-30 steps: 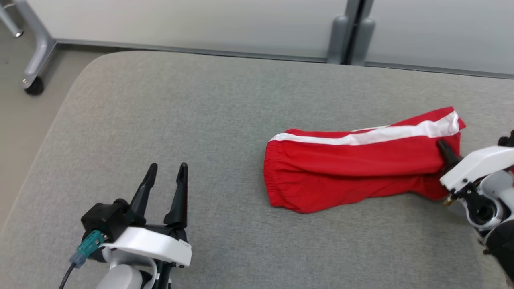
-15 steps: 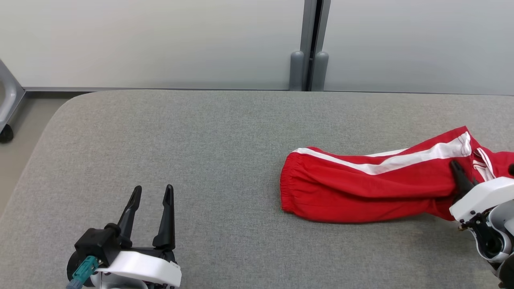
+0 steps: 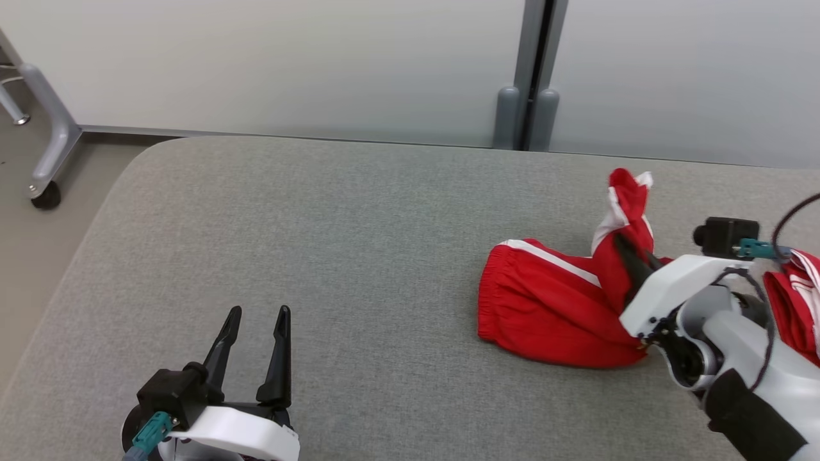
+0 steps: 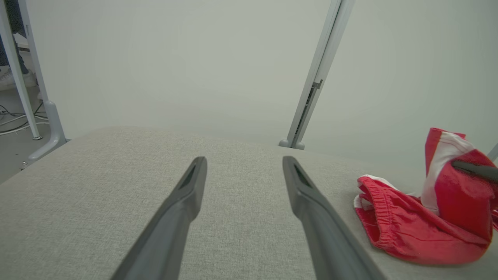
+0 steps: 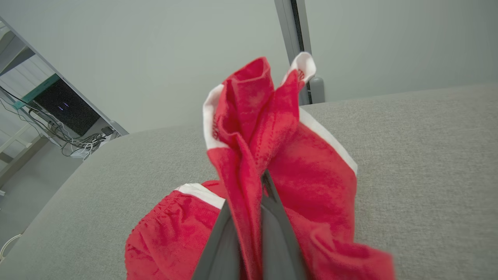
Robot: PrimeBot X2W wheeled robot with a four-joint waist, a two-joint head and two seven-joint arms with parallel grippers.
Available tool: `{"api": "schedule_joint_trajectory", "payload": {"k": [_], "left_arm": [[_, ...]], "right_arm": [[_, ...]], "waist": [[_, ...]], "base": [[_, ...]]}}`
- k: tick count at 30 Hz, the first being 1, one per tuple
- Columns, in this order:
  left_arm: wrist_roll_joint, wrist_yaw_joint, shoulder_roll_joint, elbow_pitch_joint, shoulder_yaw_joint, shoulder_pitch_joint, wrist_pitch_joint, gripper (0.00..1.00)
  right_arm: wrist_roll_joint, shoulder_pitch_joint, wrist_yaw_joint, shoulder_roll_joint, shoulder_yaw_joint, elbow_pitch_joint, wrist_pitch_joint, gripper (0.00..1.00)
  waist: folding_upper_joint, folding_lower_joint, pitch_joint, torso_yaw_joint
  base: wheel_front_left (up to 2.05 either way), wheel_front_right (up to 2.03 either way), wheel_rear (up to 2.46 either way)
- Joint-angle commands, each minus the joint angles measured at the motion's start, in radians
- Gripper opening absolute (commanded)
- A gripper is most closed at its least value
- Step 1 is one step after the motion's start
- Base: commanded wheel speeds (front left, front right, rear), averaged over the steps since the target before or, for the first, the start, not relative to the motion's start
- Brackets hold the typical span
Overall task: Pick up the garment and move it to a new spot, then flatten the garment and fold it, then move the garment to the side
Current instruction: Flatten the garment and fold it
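Right claw (image 3: 623, 246) shut on red white-striped shorts (image 3: 551, 301), one end raised; left claw (image 3: 259, 314) gapes empty over grey counter (image 3: 320, 224), pale wall (image 3: 288, 64) behind.

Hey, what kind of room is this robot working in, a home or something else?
Probably a lab or office workspace, not a home: pale partition panels joined by a grey post, a castor-footed metal frame, and loose cables on the floor.

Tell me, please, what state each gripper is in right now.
Left gripper: open, holding nothing.
Right gripper: shut on the red garment, with one end of it raised.
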Motion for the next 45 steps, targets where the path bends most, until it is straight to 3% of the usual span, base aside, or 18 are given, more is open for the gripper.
{"api": "schedule_joint_trajectory", "payload": {"k": [1, 14, 15, 18, 19, 20, 27, 36, 39, 45], "left_arm": [[0.009, -0.003, -0.001, 0.005, 0.006, -0.001, -0.004, 1.00], [0.023, -0.022, -0.021, 0.033, 0.019, -0.028, -0.004, 1.00], [0.024, -0.024, -0.021, 0.035, 0.020, -0.029, -0.004, 1.00], [0.027, -0.028, -0.024, 0.038, 0.025, -0.032, -0.004, 1.00], [0.027, -0.030, -0.025, 0.040, 0.026, -0.033, -0.004, 1.00], [0.028, -0.030, -0.026, 0.043, 0.027, -0.033, -0.004, 1.00], [0.034, -0.033, -0.031, 0.053, 0.035, -0.023, -0.004, 1.00], [0.038, -0.032, -0.030, 0.049, 0.042, 0.000, -0.004, 1.00], [0.039, -0.034, -0.030, 0.046, 0.042, 0.003, -0.004, 1.00], [0.035, -0.039, -0.029, 0.050, 0.039, 0.001, -0.004, 1.00]], "right_arm": [[-0.009, -0.012, 0.000, 0.014, 0.007, 0.016, 0.007, 0.00], [-0.045, -0.071, 0.000, 0.195, 0.076, 0.182, 0.071, 0.00], [-0.040, -0.074, 0.000, 0.208, 0.077, 0.186, 0.071, 0.05], [-0.035, -0.078, 0.000, 0.228, 0.087, 0.190, 0.073, 0.33], [-0.033, -0.079, 0.000, 0.232, 0.088, 0.186, 0.069, 0.56], [-0.029, -0.079, 0.000, 0.236, 0.088, 0.176, 0.063, 1.00], [0.006, -0.050, 0.000, 0.208, 0.086, 0.027, 0.000, 1.00], [0.022, 0.016, 0.000, 0.023, -0.053, -0.183, -0.058, 1.00], [-0.012, 0.041, 0.000, -0.035, -0.134, -0.181, -0.057, 1.00], [-0.083, 0.061, 0.000, -0.059, -0.216, -0.124, -0.058, 1.00]], "waist": [[0.0000, 0.0000, 0.003, 0.014], [0.0000, 0.0000, 0.022, 0.058], [0.0000, 0.0000, 0.024, 0.057], [0.0000, 0.0000, 0.027, 0.049], [0.0000, 0.0000, 0.027, 0.046], [0.0000, 0.0000, 0.026, 0.042], [0.0000, 0.0000, 0.006, 0.007], [0.0000, 0.0000, -0.024, -0.034], [0.0000, 0.0000, -0.024, -0.038], [0.0000, 0.0000, -0.019, -0.035]], "base": [[0.00, 0.00, 0.00], [0.00, 0.00, 0.00], [0.00, 0.00, 0.00], [0.00, 0.00, 0.00], [0.00, 0.00, 0.00], [0.00, 0.00, 0.00], [0.00, 0.00, 0.00], [0.00, 0.00, 0.00], [0.00, 0.00, 0.00], [0.00, 0.00, 0.00]]}}
